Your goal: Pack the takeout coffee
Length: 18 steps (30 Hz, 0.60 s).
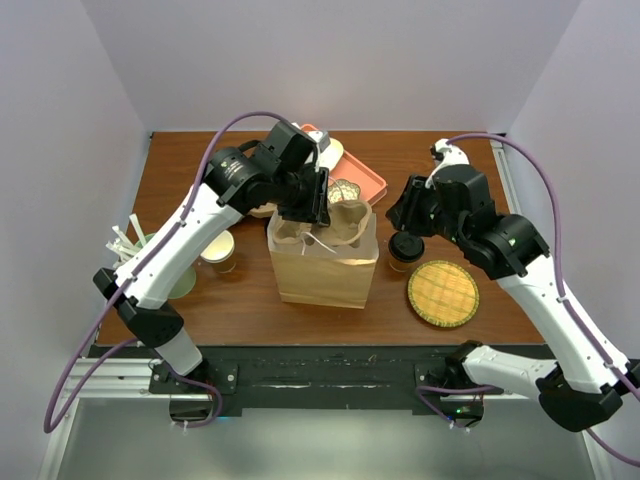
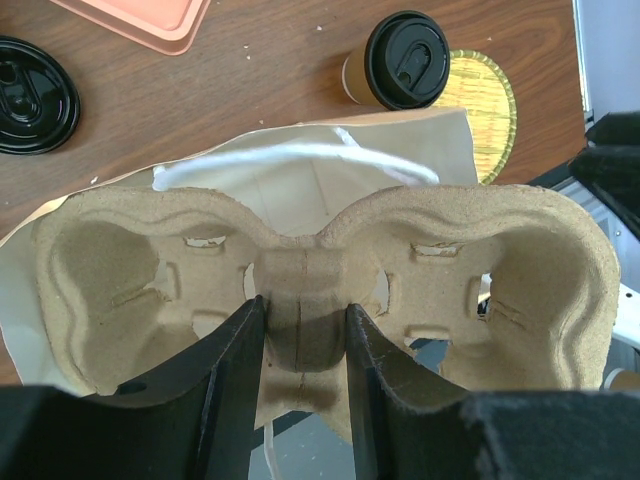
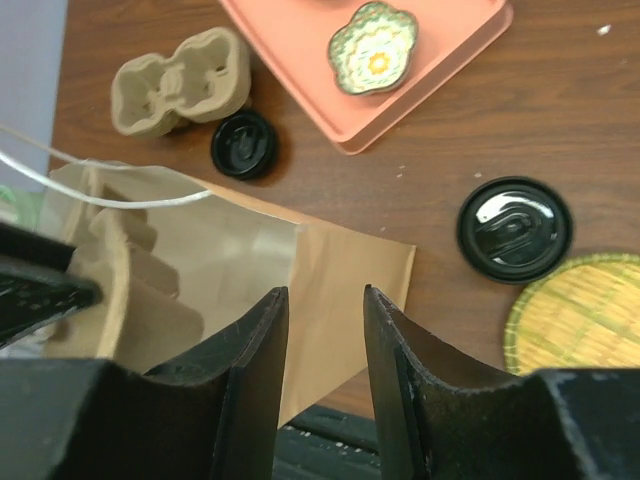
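Note:
The takeout coffee, a short brown cup with a black lid, stands on the table between the brown paper bag and a woven coaster. It also shows in the left wrist view as the takeout coffee and from above in the right wrist view as the takeout coffee. My left gripper is shut on the middle ridge of a pulp cup carrier, holding it over the bag's open mouth. My right gripper hovers by the bag's right side, just behind the coffee, open with nothing between its fingers.
A pink tray with a flower-shaped dish lies at the back. A second pulp carrier and a loose black lid sit near it. The woven coaster is front right; a lidless cup stands left of the bag.

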Available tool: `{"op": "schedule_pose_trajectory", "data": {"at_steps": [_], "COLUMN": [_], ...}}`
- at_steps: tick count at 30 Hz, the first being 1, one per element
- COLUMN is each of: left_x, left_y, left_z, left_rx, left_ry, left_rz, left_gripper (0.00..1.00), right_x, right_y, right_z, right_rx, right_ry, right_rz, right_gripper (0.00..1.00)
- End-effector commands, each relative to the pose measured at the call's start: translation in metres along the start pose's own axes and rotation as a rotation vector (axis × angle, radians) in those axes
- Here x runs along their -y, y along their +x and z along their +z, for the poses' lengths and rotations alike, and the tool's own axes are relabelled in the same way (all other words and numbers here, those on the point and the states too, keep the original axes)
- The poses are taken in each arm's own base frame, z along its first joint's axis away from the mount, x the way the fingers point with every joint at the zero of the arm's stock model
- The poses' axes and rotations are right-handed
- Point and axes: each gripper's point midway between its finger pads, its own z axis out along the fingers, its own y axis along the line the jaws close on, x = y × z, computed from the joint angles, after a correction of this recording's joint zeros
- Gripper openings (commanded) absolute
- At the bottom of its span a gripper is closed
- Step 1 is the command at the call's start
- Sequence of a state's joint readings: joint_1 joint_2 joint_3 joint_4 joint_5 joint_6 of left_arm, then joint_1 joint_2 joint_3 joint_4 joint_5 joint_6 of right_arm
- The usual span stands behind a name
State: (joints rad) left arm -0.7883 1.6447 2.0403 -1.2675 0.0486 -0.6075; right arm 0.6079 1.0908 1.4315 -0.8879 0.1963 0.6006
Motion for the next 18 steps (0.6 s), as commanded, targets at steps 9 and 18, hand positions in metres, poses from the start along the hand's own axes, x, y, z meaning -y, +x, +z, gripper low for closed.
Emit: {"op": "schedule_pose_trajectory", "data": {"at_steps": [9,18], "left_x": [0.002,0.004], "left_y": [-0.008,-0.007], "left_z": [-0.003,-0.001], "left_rx": [0.029,0.021], "left_ry": [-0.007,-0.021], "left_rz": [0.061,0.086], "left_gripper": [0.20,0.19], "right_x": [-0.036,-0.027], "right_y": [0.003,0.018], "right_z": [0.018,0.029], "right_rx": [-0.036,-0.099], "right_ry": [-0.162,-0.118], "right_rz": [0.009,-0.028], "right_gripper": [0.39,0.33]}}
